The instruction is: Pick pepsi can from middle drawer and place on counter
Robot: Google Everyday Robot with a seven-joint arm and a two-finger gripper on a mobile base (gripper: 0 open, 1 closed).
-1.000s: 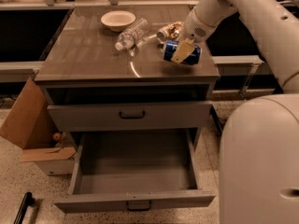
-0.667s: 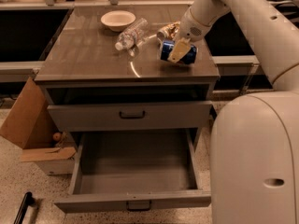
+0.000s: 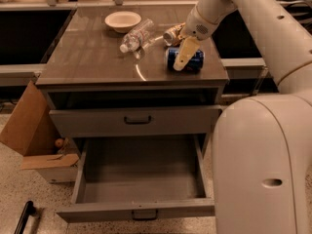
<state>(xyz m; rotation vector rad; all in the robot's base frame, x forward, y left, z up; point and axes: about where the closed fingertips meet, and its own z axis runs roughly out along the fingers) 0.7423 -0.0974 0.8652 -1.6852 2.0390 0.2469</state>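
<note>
The blue pepsi can [image 3: 193, 61] lies on its side on the glossy grey-brown counter [image 3: 92, 57], near its right front corner. My gripper [image 3: 184, 56] reaches down from the upper right and straddles the can. One pale finger [image 3: 183, 54] crosses the can's front and the other is hidden behind it. The gripper is open around the can, which rests on the counter. The middle drawer [image 3: 141, 182] is pulled open below, its grey floor bare, with the dark handle [image 3: 145, 213] at its front.
A white bowl [image 3: 123, 20], a clear plastic bottle [image 3: 137, 34] on its side and a gold-brown can [image 3: 172, 33] stand behind the pepsi can. The upper drawer front [image 3: 136, 121] is shut. A cardboard box [image 3: 29, 126] leans at the left. My white base [image 3: 263, 165] fills the right.
The gripper has opened and released the pepsi can onto the counter. The can went from tilted in the air to lying flat on the top.
</note>
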